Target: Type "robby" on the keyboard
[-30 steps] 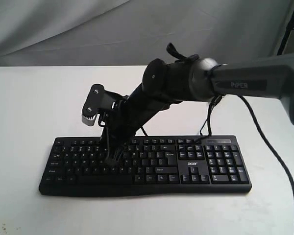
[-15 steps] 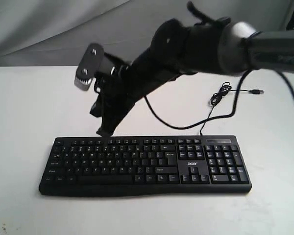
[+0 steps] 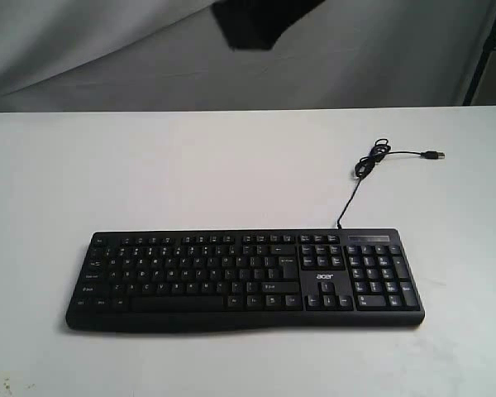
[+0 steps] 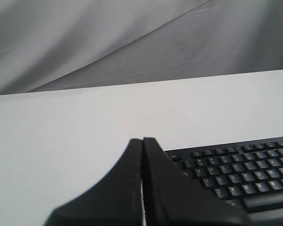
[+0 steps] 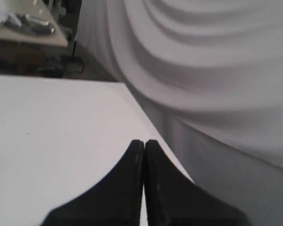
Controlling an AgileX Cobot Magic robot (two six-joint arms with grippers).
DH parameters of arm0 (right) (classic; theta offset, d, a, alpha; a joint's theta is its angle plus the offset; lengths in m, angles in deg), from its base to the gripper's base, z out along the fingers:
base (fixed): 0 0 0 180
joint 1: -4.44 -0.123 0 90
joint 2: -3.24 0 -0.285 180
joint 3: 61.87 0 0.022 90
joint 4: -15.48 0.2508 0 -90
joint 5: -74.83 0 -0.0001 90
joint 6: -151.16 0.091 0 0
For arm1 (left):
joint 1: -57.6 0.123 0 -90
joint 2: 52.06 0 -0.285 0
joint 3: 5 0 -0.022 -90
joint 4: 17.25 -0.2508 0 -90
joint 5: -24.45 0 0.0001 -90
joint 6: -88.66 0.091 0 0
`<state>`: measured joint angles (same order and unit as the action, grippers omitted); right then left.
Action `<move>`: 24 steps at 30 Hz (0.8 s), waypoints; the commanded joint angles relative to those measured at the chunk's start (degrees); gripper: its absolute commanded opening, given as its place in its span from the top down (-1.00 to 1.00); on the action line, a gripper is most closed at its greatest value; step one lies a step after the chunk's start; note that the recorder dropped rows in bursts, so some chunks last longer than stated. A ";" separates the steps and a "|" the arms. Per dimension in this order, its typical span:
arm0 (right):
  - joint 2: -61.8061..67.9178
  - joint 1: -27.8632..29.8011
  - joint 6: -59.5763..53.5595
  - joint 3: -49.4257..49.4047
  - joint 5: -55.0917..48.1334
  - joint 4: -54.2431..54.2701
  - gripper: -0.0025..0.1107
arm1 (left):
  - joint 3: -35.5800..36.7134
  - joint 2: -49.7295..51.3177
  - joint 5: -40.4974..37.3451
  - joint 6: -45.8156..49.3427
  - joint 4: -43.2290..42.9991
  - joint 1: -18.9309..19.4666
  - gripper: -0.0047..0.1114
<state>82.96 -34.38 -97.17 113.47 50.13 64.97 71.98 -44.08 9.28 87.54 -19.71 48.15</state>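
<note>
The black keyboard (image 3: pixel 244 281) lies flat near the front of the white table (image 3: pixel 190 165), with nothing touching it. Its thin USB cable (image 3: pixel 360 178) runs back to a loose plug (image 3: pixel 432 155). Only a dark piece of the right arm (image 3: pixel 260 21) shows at the top of the exterior view. My right gripper (image 5: pixel 144 141) is shut and empty, high over the table's edge by the cloth. My left gripper (image 4: pixel 142 140) is shut and empty, just off the left end of the keyboard (image 4: pixel 236 172).
A grey cloth backdrop (image 3: pixel 107 50) hangs behind the table. A black stand (image 3: pixel 484 50) rises at the back right. In the right wrist view a wooden bench with tools (image 5: pixel 30 26) stands beyond the table.
The right arm has lifted off the keyboard's left-centre keys and swung up and back, almost leaving the exterior view. The keyboard has not moved.
</note>
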 commanded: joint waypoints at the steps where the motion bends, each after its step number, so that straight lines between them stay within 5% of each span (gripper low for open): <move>1: -7.05 -0.05 0.16 -4.35 1.78 2.30 0.96 | 0.25 -0.20 0.31 -0.16 -0.27 -0.36 0.92; 15: -17.89 -0.05 0.07 -5.81 2.17 1.90 0.96 | 0.25 -0.20 0.31 -0.16 -0.27 -0.36 0.92; 24: -20.38 0.06 13.40 -5.84 10.39 -1.70 0.96 | 0.25 -0.20 0.31 -0.16 -0.27 -0.36 0.92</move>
<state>62.66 -34.38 -88.46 107.96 59.82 66.86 71.98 -44.08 9.28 87.54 -19.71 48.15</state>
